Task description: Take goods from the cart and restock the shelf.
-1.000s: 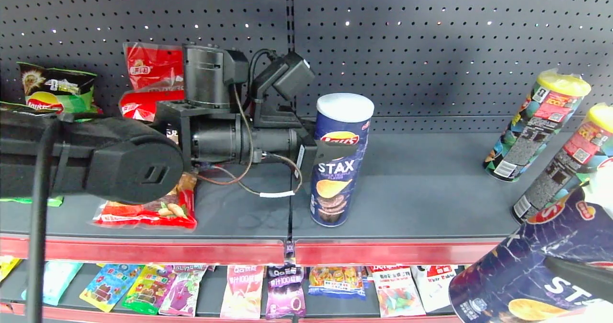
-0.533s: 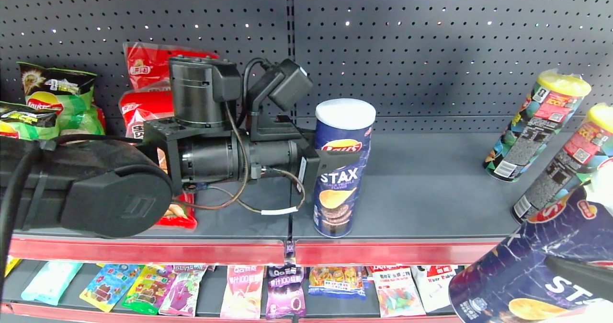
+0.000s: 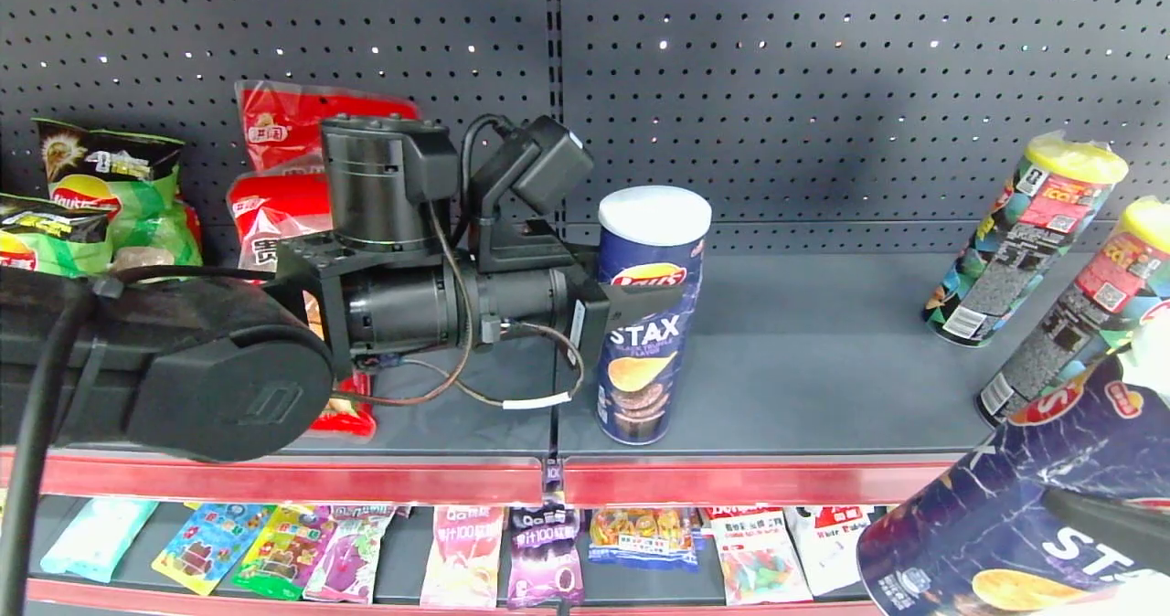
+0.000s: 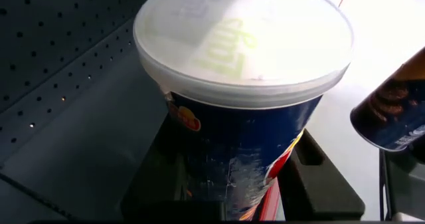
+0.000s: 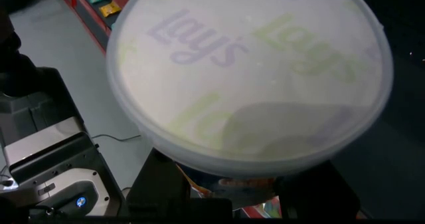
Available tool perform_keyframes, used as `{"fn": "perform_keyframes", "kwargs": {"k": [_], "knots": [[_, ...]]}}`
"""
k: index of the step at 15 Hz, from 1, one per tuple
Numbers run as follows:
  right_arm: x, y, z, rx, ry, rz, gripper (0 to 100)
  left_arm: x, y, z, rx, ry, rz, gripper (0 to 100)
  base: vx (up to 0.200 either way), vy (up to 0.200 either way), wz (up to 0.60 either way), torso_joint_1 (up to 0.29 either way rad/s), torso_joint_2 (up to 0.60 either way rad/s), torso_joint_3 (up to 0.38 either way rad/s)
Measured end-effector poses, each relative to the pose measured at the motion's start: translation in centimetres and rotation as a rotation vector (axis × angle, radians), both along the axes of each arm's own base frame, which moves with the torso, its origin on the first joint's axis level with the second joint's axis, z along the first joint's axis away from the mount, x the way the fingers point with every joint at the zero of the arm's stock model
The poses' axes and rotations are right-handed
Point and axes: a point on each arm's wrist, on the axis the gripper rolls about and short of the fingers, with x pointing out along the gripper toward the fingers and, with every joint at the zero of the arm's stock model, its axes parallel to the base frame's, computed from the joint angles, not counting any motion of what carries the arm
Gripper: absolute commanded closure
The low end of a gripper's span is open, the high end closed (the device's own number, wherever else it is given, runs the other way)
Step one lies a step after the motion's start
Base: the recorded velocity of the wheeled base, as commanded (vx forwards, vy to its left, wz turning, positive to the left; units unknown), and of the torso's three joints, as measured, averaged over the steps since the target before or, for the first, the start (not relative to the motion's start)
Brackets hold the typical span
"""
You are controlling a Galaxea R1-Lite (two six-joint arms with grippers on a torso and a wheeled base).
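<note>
A blue chips can [image 3: 651,323] with a white lid stands upright near the front edge of the grey shelf [image 3: 823,369]. My left gripper [image 3: 644,298] is shut on its middle from the left side. In the left wrist view the can [image 4: 246,84] sits between the fingers [image 4: 319,184] of my left gripper [image 4: 239,194]. I cannot tell if its base touches the shelf. A second blue chips can [image 3: 1005,525] hangs tilted at the lower right, below shelf level, with my right gripper [image 3: 1092,511] shut on it. Its lid [image 5: 246,71] faces the right wrist camera.
Two yellow-lidded cans [image 3: 1028,237] [image 3: 1083,310] lean at the shelf's right end. Red snack bags [image 3: 283,168] and green chip bags [image 3: 101,196] crowd the left. The shelf's middle right is bare. A red lip [image 3: 731,483] fronts it, with candy packets [image 3: 548,552] on the shelf below.
My left arm drew the can slightly toward the shelf's front and lower, then eased it up a little. More of the red bags behind shows. The right arm's can has not moved.
</note>
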Motion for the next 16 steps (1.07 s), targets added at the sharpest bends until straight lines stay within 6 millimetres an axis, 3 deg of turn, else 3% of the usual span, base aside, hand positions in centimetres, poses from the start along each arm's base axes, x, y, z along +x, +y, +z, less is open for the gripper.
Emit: {"fn": "perform_keyframes", "kwargs": {"k": [6,7,12,16], "knots": [[0.0,0.0,0.0,0.001,-0.002,-0.002,100,-0.5,0.1,-0.7,-0.002,-0.004,-0.005,100,0.0,0.0,0.0,0.0,0.0,0.0],[0.0,0.0,0.1,0.001,-0.002,-0.002,100,-0.5,0.2,-0.8,-0.003,-0.007,-0.005,0,0.0,0.0,0.0,0.0,0.0,0.0],[0.0,0.0,0.3,0.003,-0.006,-0.002,100,-0.6,0.2,-1.0,-0.004,-0.008,-0.007,0,0.0,0.0,0.0,0.0,0.0,0.0],[1.2,0.7,1.8,0.012,-0.02,-0.002,100,-1.3,0.8,-1.6,0.011,0.011,-0.005,0,0.0,0.0,0.0,0.0,0.0,0.0]]}}
